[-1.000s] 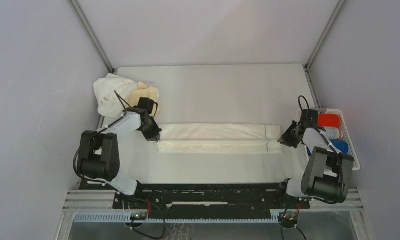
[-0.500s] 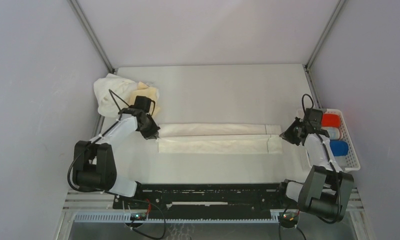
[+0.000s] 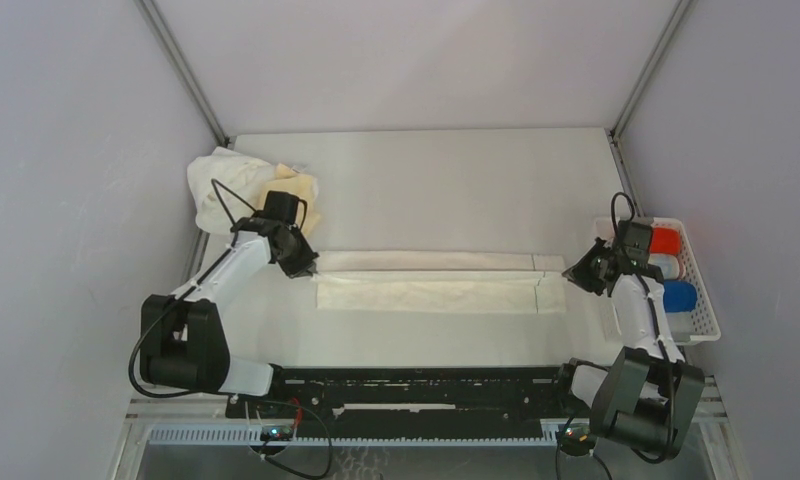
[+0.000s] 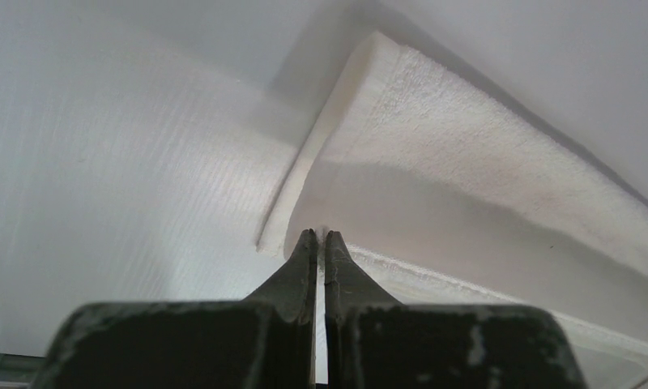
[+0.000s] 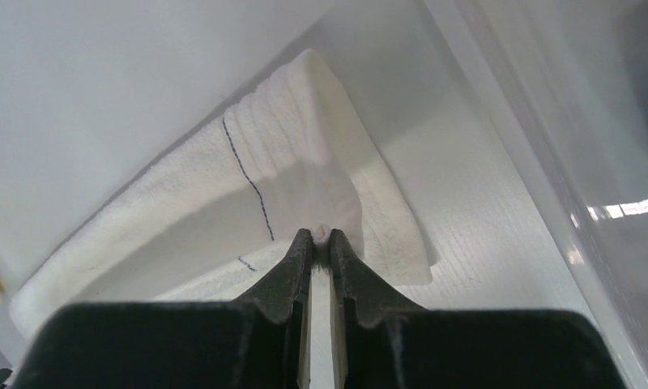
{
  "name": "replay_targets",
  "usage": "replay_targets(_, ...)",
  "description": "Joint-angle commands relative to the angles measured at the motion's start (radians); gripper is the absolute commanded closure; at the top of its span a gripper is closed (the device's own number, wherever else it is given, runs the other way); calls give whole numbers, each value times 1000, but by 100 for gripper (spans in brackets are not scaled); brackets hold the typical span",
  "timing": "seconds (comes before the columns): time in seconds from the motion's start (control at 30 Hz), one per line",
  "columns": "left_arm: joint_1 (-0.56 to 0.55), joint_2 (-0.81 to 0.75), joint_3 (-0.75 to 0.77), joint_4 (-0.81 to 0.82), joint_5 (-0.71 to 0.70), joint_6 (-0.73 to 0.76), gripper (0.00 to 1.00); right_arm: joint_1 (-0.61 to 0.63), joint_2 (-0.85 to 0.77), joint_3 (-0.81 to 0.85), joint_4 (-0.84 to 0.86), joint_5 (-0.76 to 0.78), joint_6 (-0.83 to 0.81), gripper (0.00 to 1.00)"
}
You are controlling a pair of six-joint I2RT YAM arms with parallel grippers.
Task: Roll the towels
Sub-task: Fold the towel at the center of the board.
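— What's on the table (image 3: pixel 426 170)?

— Mostly one long white towel (image 3: pixel 426 294). It's stretched left to right across the middle and folded lengthwise into a narrow strip. A thinner band shows along its far edge.

— And around it?

— Just off the towel's right end stands a white slatted basket (image 3: pixel 713 318). Past the towel's left end, further back, there's a heap. It's a crumpled white cloth (image 3: pixel 216 185) with a cream cloth (image 3: pixel 294 188) touching it on the side nearer the towel.

— Anything in the basket?

— Three rolls, lined up front to back beside the towel's right end. The red roll (image 3: pixel 662 240) is at the back, a light-blue patterned roll (image 3: pixel 666 266) sits between, and a royal blue roll (image 3: pixel 680 295) is at the front.

— And the arms?

— Each has hold of the towel. The left gripper (image 3: pixel 309 268) is at the towel's left end, its jaws clenched on a pinch of the top layer. From its wrist camera the tips are pressed together with a nub of cloth between them, and that layer is raised off the one beneath.

— Same on the other side?

— Yes. The right gripper (image 3: pixel 573 275) is at the towel's right end, jaws squeezed onto the top layer, which tents up there too. A thin dark stitched line (image 5: pixel 248 170) crosses the towel just beyond its tips.
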Motion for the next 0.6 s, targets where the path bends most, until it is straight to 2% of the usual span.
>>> replay_targets(0.0,26,17,-44,7,-152,31,100,-51,-4,-17,86,156,-7,99)
replay_targets(0.17,25,83,-80,38,-144,21,100,-78,51,-57,105,130,9,96)
replay_targets(0.4,21,90,-103,66,-131,10,98,-104,79,-86,132,96,23,95)
replay_targets(0.47,16,83,-109,66,-131,8,94,-105,80,-90,131,93,25,92)
replay_targets(0.57,7,59,-129,65,-126,2,87,-107,63,-101,128,93,31,82)
